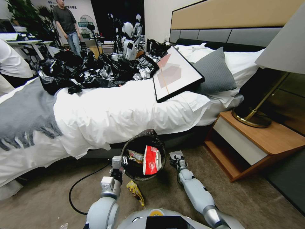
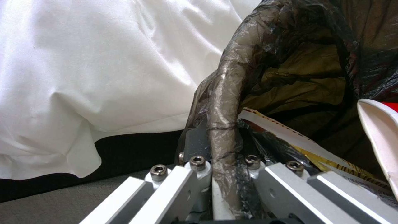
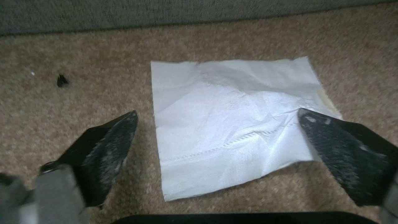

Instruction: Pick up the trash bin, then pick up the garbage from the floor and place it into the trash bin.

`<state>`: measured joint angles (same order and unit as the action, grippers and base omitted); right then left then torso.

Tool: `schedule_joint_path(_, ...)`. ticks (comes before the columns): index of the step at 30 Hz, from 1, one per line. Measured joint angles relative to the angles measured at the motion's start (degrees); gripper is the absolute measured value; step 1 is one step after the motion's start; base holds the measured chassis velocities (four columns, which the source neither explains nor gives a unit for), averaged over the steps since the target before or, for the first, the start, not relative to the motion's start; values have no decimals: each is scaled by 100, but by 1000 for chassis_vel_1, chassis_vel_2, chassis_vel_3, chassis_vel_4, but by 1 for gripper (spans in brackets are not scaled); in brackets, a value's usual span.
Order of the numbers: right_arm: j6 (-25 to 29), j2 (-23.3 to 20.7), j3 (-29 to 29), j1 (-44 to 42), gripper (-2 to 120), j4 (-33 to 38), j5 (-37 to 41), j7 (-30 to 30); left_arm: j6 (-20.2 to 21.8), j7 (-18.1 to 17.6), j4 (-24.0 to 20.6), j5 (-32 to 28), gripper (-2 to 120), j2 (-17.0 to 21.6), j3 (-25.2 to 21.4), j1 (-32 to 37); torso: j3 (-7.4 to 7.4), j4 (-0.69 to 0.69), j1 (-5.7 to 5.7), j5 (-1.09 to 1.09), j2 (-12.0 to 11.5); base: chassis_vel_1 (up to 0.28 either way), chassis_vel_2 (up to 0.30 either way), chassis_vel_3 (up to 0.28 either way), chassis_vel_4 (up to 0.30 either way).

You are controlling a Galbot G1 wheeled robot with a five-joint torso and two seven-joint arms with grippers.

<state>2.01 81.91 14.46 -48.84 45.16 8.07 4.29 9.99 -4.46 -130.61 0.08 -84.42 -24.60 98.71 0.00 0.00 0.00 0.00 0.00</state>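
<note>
The left gripper [image 1: 118, 161] has its jaws clamped on the rim of the small round black-bagged trash bin [image 1: 136, 144], which holds a red-and-white crushed carton [image 1: 152, 160]. The right gripper [image 3: 215, 137] hangs with jaws spread wide; a flat white paper sheet [image 3: 232, 124] lies between them on the tan carpet [image 3: 83, 102].

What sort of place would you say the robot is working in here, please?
Probably a mock hotel bedroom inside a lab: a made bed, a nightstand with a lamp, and other robots standing behind.
</note>
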Motion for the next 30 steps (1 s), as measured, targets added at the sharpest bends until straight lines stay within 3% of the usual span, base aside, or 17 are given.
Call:
schedule_joint_path(5,26,1,7,-24,84,-11,-5,-18,-1,-5,-10,2,0,2,2,1,0,0,0,0,0,0,0,0,0)
schedule_joint_path(12,86,-39,66,-64,54,-52,4,-64,-4,-12,-12,6,0,2,13,-1,0,0,0,0,0,0,0,0,0)
schedule_joint_path(17,117,-69,84,-80,43,-68,21,-86,-5,-13,-12,6,0,3,11,-2,0,0,0,0,0,0,0,0,0)
schedule_joint_path(20,150,-98,104,-109,25,-75,48,-99,-5,-16,-12,6,0,0,24,-9,0,1,0,1,0,0,0,0,0)
schedule_joint_path(25,172,-130,113,-136,11,-57,54,-112,-6,-17,-15,6,0,-2,27,-12,0,0,0,0,0,0,0,0,0)
schedule_joint_path(27,188,-155,120,-161,1,-21,56,-121,-5,-17,-17,6,0,-6,33,-16,0,-1,0,0,0,0,0,0,0)
schedule_joint_path(30,207,-173,130,-183,0,15,57,-123,-6,-17,-17,6,0,-8,45,-23,0,-1,0,0,0,0,0,0,0)
